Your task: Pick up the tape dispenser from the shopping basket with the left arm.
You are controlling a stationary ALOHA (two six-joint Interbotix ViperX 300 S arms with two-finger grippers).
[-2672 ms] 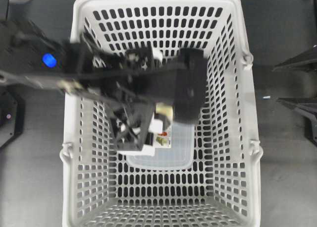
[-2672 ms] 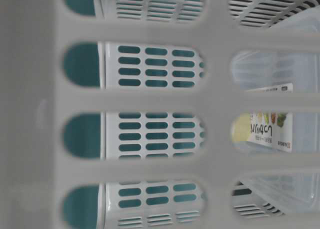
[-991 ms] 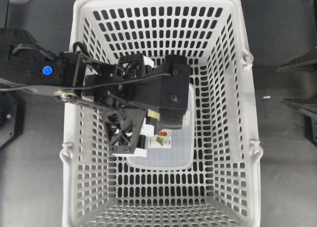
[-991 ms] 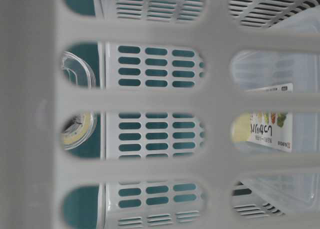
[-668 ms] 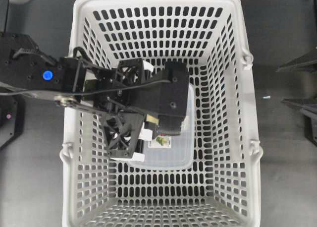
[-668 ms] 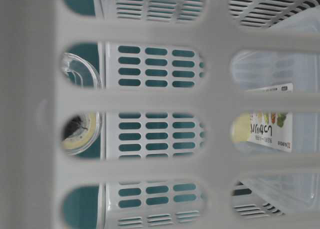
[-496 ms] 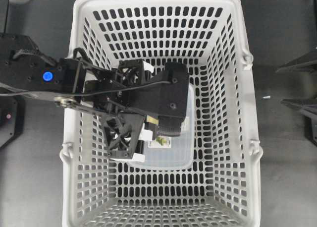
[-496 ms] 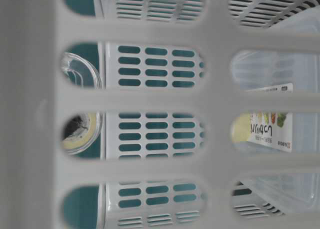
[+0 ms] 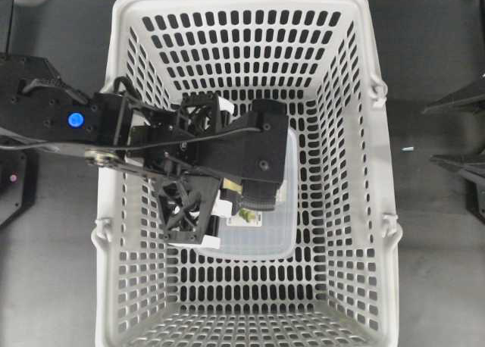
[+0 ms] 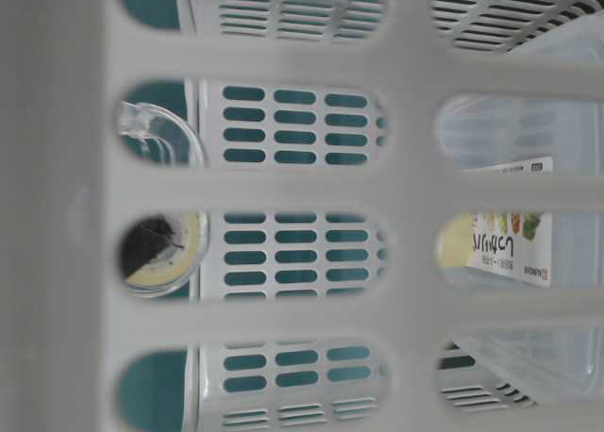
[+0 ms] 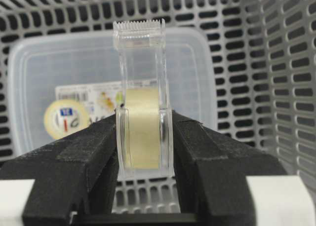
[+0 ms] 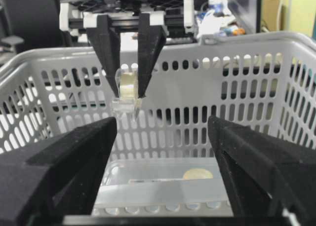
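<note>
My left gripper's fingers (image 11: 84, 162) are clamped on the tape dispenser (image 11: 142, 122), its cream roll squeezed between the pads and its clear toothed end sticking out past the tips. Below the fingers I see the translucent container (image 11: 207, 78) on the floor of the shopping basket (image 9: 356, 135). My right gripper (image 12: 163, 152) sits spread wide, holding nothing.

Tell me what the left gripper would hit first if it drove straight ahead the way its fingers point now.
Probably the clear plastic container lying on the shopping basket floor. The left gripper points down at it, with the held tape dispenser leading, so the dispenser's toothed end would likely touch first. Depth is unclear.
</note>
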